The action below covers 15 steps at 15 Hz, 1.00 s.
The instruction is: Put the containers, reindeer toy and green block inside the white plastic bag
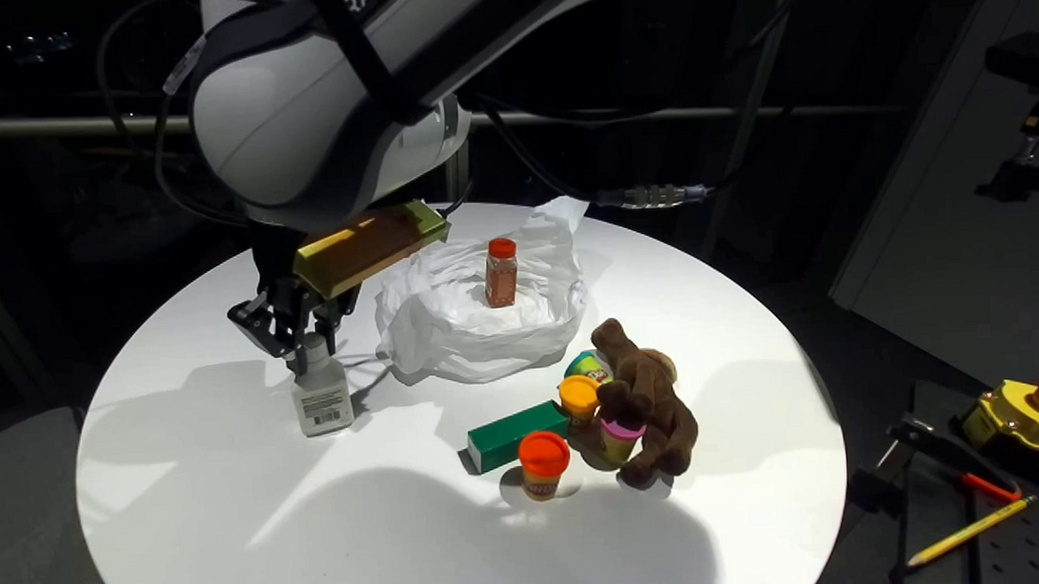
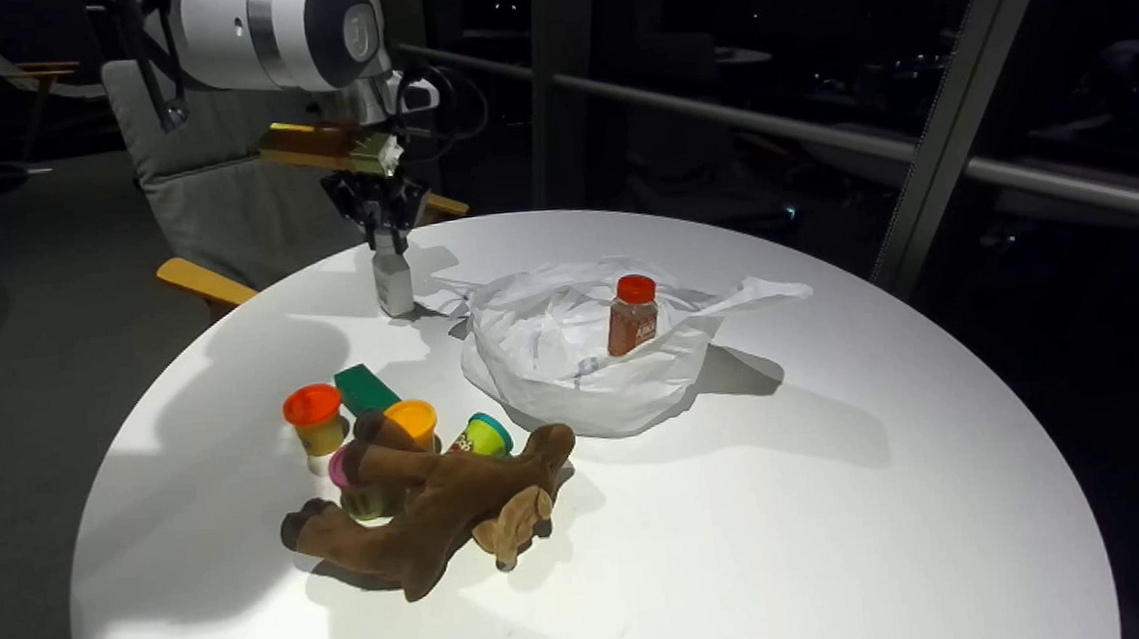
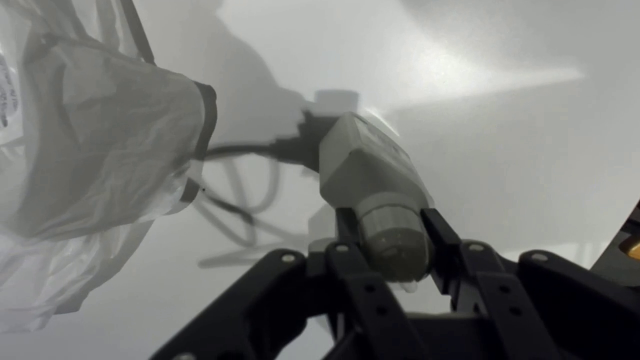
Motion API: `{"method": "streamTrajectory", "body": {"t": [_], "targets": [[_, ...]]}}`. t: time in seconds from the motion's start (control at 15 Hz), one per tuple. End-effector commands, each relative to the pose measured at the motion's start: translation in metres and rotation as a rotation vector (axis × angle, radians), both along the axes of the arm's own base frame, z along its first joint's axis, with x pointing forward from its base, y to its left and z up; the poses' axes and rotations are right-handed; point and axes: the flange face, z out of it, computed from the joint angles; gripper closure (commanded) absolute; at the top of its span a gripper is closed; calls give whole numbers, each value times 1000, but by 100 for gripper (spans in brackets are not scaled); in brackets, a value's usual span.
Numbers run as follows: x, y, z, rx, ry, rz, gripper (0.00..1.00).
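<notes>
Black fingers (image 3: 346, 227) are pressing both sides of the cap (image 3: 394, 245), and yes, the gripper (image 3: 390, 217) is gripping the white bottle (image 3: 372, 165)! That bottle is standing upright on the round table (image 2: 846, 541), near the white plastic bag (image 1: 478, 354) but apart from it. And the bag itself is gaping at the top, with the red-capped bottle (image 1: 501, 280) already sitting inside its walls. In an exterior view the green block (image 1: 507, 437) is lying flat in front of the bag, and the red-lidded pot (image 1: 543, 466) is standing close to it, farther out from the bag. What a crowd here: the orange-lidded pot (image 1: 580, 400) is standing by the block's end, closer to the bag; the teal-lidded pot (image 1: 584, 367) is tilting, nearest the bag of all four pots; the purple-lidded pot (image 1: 618, 447) is peeking out from under a leg of the reindeer toy (image 1: 660, 399), and that brown plush is sprawling outside the bag, among the pots.
</notes>
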Motion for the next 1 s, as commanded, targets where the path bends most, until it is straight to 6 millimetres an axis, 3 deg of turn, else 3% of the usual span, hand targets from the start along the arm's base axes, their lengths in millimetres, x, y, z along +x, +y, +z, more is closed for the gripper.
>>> {"method": "streamTrajectory", "body": {"t": [0.0, 0.07, 0.33, 0.47, 0.67, 0.93], "targets": [[8, -14, 53, -35, -54, -37, 86], [12, -24, 69, -45, -76, -52, 86], [21, -94, 133, -96, -147, -149, 86], [20, -138, 149, -114, -147, -204, 86], [9, -201, 147, -121, -108, -283, 86], [-9, -257, 121, -119, -30, -356, 86]]}}
